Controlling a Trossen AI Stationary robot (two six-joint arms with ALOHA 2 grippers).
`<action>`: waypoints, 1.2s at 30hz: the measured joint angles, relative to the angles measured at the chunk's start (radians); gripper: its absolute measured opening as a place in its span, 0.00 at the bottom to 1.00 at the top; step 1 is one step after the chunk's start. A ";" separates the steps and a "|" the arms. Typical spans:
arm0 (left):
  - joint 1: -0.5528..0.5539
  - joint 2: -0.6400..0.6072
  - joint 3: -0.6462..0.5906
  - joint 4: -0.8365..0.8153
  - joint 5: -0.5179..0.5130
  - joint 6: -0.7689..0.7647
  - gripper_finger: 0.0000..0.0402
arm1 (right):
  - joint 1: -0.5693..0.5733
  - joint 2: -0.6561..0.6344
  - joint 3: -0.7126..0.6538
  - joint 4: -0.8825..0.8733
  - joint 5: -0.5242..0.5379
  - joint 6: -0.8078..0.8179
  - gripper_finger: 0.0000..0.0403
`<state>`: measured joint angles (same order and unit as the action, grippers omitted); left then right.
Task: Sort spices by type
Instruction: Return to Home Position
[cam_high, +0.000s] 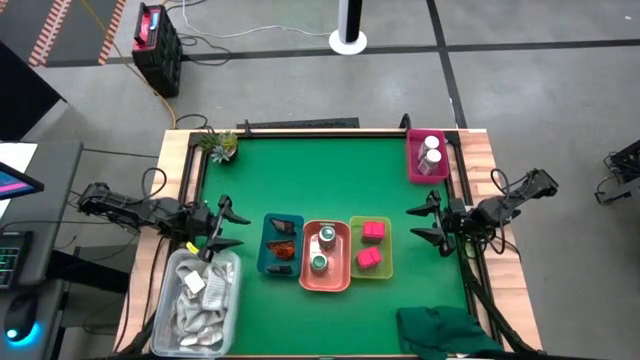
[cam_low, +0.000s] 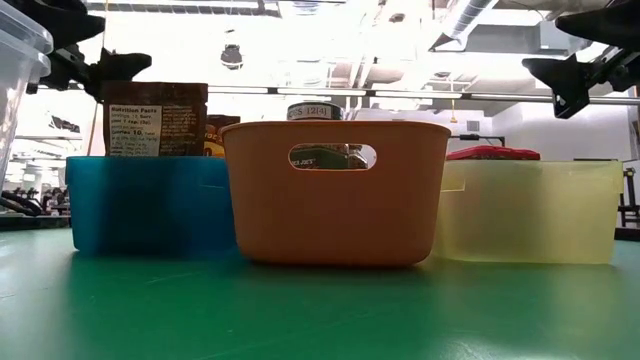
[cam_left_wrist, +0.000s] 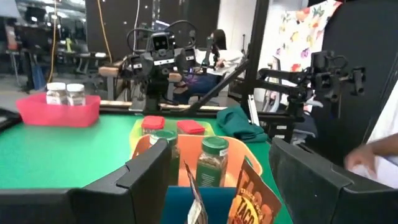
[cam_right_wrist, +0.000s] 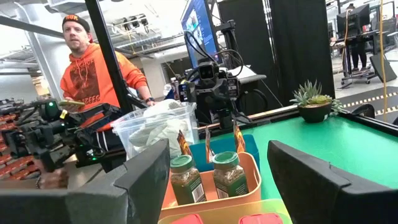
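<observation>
Grey concrete floor surrounds the green bench (cam_high: 330, 180), and on it we find the spices grouped by kind. The dark packets (cam_high: 283, 228) stand in the blue bin (cam_high: 262, 250), and two green-lidded jars (cam_high: 327, 237) sit in the orange bin (cam_high: 326, 286) next to it. The two pink boxes (cam_high: 373, 231) lie in the yellow bin (cam_high: 386, 262), and two white-lidded jars (cam_high: 430, 150) occupy the red bin (cam_high: 413, 165), well apart at the far right corner. We judge the sorting done, with only the arms' retreat left. The left gripper (cam_high: 228, 225) hangs just beside the blue bin on its outer side, its fingers spread wide and holding nothing. The right gripper (cam_high: 424, 224) hovers near the yellow bin, equally wide and empty. Should any item need moving, we would expect the jars to be light, rigid and smooth, best pinched around the body under the lid. The packets look thin and floppy, best taken by the upright top edge, and the boxes stiff yet crushable, best held across two flat faces with a gentle squeeze.
</observation>
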<state>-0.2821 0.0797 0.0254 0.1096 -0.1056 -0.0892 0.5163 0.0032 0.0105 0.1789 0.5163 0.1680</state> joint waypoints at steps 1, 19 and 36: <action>0.000 0.001 0.000 0.000 -0.001 -0.009 0.64 | 0.000 0.000 0.000 0.000 0.000 0.000 0.73; 0.000 0.003 0.000 0.004 0.000 -0.180 0.64 | 0.000 0.000 0.000 0.000 0.000 -0.002 0.73; -0.001 0.003 0.000 0.006 0.000 -0.185 0.64 | 0.000 0.000 0.000 0.000 0.000 -0.003 0.73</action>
<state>-0.2829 0.0830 0.0254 0.1154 -0.1055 -0.2737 0.5163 0.0032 0.0101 0.1793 0.5167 0.1654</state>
